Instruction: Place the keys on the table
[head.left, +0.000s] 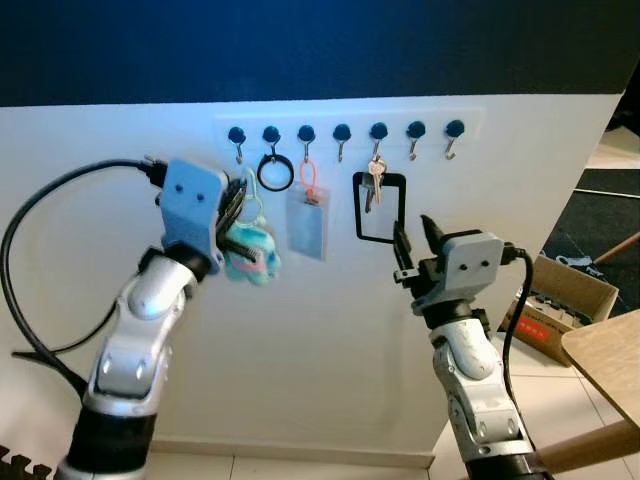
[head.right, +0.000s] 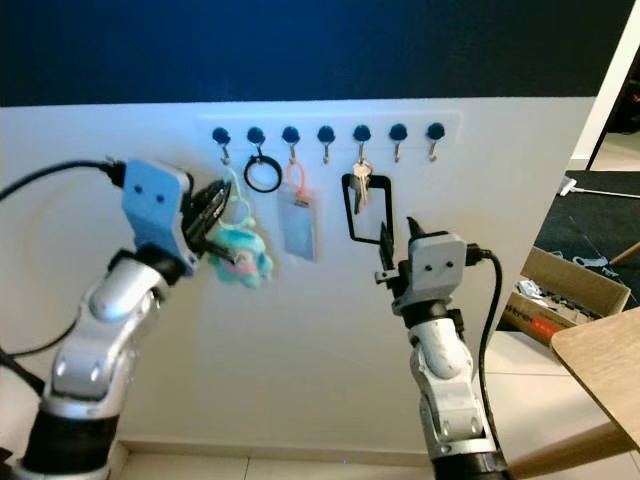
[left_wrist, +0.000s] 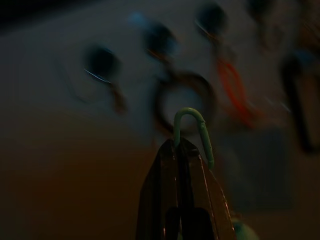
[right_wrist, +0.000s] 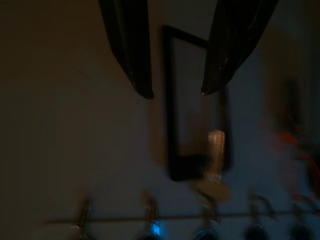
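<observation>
On the white wall (head.left: 330, 340) ahead runs a row of seven dark hooks (head.left: 342, 132). The left arm is raised with its elbow low and its forearm angled up toward the wall, so that the left gripper (head.left: 236, 203) sits just below the two leftmost hooks. Its fingers (left_wrist: 172, 175) are pressed together on a green carabiner (left_wrist: 197, 131), and from that clip a fluffy turquoise keychain (head.left: 249, 252) hangs just under and to the right of the gripper. Most of the keychain is in plain view, and no key can be made out there.

The right arm stands upright from the lower edge of the scene, and the right gripper (head.left: 414, 238) points up at the wall with its fingers (right_wrist: 131, 47) spread apart and holding nothing. Just above and left of those fingertips a black strap loop (head.left: 380, 208) and the silver keys (head.left: 374, 182) hang together from the fifth hook. The wrist view is dark and smeared, and there the keys are a pale blur beyond the gap between the fingers, not touching them.

A black ring (head.left: 275, 172) and an orange-looped card holder (head.left: 307, 220) hang between the two grippers. At the far right a wooden table (head.left: 610, 355) is cut off by the edge, with a cardboard box (head.left: 560, 305) on the floor behind it.
</observation>
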